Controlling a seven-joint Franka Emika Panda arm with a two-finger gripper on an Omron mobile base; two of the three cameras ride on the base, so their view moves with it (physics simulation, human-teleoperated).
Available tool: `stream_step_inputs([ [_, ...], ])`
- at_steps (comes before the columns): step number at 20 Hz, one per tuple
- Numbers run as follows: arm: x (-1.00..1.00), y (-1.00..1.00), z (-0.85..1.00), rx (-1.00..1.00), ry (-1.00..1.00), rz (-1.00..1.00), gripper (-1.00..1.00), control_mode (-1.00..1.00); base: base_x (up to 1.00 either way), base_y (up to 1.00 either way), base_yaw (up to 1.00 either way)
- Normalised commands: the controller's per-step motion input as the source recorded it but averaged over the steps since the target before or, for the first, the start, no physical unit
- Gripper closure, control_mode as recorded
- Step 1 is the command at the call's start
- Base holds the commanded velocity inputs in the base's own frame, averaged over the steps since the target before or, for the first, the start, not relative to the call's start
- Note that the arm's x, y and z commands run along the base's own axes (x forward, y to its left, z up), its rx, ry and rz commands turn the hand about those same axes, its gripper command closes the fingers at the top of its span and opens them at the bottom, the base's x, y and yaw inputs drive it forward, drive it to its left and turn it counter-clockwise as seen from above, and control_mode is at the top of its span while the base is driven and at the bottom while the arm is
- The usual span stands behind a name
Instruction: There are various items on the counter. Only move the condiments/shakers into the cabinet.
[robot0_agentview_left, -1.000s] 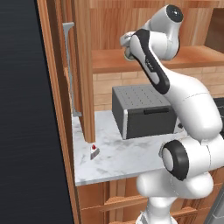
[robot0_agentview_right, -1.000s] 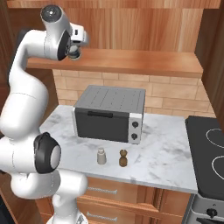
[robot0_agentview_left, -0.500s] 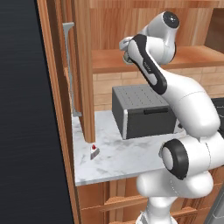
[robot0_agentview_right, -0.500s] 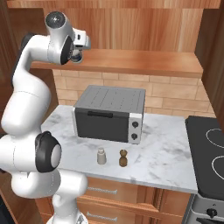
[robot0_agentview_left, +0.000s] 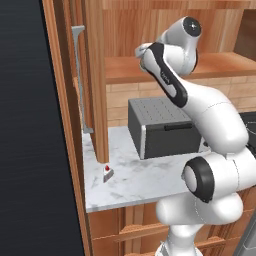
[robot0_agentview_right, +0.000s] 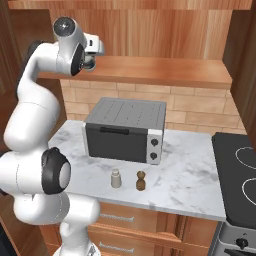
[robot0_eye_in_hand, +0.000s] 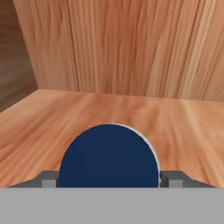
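My gripper (robot0_eye_in_hand: 109, 179) is shut on the white jar with the dark blue lid (robot0_eye_in_hand: 109, 157), and a fingertip (robot0_eye_in_hand: 49, 178) presses each side of the lid. In the right base view the jar (robot0_agentview_right: 90, 63) hangs under the hand at the left end of the cabinet shelf (robot0_agentview_right: 160, 70). Shelf planks and the panelled wood back (robot0_eye_in_hand: 131, 43) lie ahead of the hand. On the counter (robot0_agentview_right: 190, 180) the light-grey shaker (robot0_agentview_right: 116, 179) and the brown pepper mill (robot0_agentview_right: 141, 181) stand side by side in front of the toaster oven. The red-topped white wedge (robot0_agentview_left: 107, 173) sits near the counter's left end.
The dark grey toaster oven (robot0_agentview_right: 125, 130) stands on the counter under the shelf. A black stovetop (robot0_agentview_right: 240, 175) lies to the right. A wooden cabinet side panel (robot0_agentview_left: 95, 80) rises left of the arm.
The hand with the jar has moved slightly further in over the shelf. The things on the counter have not moved.
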Motion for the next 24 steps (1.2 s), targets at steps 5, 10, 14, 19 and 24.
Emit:
stream_step_inputs([
  [5, 0.18, 0.0, -0.22, -0.09, -0.08, 0.0, -1.0, -1.0, 0.0, 0.0, 0.0],
  [10, 0.23, 0.0, -0.13, -0.06, -0.04, 0.0, -1.0, -1.0, 0.0, 0.0, 0.0],
  [14, 0.26, 0.0, -0.09, -0.02, -0.01, 0.0, -1.0, -1.0, 0.0, 0.0, 0.0],
  [19, 0.33, 0.0, -0.03, 0.0, 0.0, 0.0, -1.0, -1.0, 0.0, 0.0, 0.0],
  [24, 0.3, 0.0, -0.05, 0.0, -0.01, 0.0, -1.0, -1.0, 0.0, 0.0, 0.0],
])
